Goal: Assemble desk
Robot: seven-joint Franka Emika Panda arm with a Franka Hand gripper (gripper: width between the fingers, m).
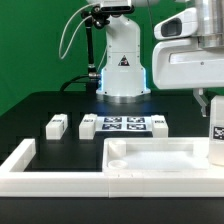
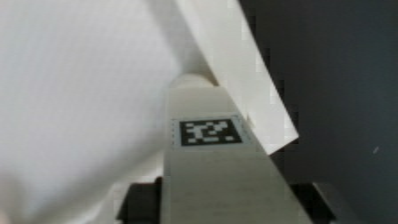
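The desk top (image 1: 160,163) is a wide white rimmed tray at the front of the table. My gripper (image 1: 212,108) is shut on a white square-section leg block (image 1: 216,137) and holds it upright at the top's corner on the exterior view's right. In the wrist view the leg (image 2: 215,150) with its square tag sits between my dark fingers (image 2: 143,200), and my gripper (image 2: 228,202) is above the top's white floor (image 2: 71,100) and rim (image 2: 235,60). I cannot tell whether the leg touches the top. Three loose leg blocks (image 1: 55,125) (image 1: 87,127) (image 1: 158,123) lie behind the top.
The marker board (image 1: 122,125) lies flat between the loose legs, in front of the robot base (image 1: 122,65). A long white bar with an arm running back at its left end lies along the front at the exterior view's left, beside the desk top.
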